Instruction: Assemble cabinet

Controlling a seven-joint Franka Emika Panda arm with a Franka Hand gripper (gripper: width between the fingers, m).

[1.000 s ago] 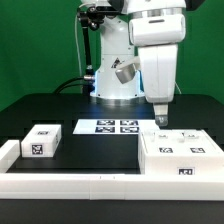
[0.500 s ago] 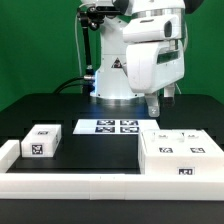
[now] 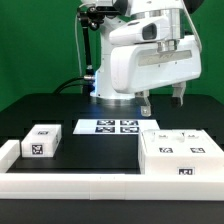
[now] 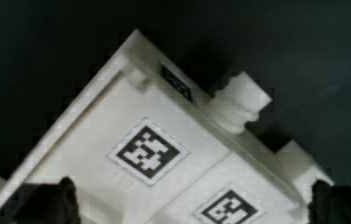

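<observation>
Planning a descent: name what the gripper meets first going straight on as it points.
Likely the cabinet, its tagged top: the gripper points down over it, as the wrist view shows. Depth unclear.

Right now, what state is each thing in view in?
Large white boxy plastic cabinet unit: resting on the table, ungripped.
Small white tagged block: sitting apart, at the exterior view's left, untouched.
Flat white marker board: lying flat.
Fingers: open, empty, above the unit.
</observation>
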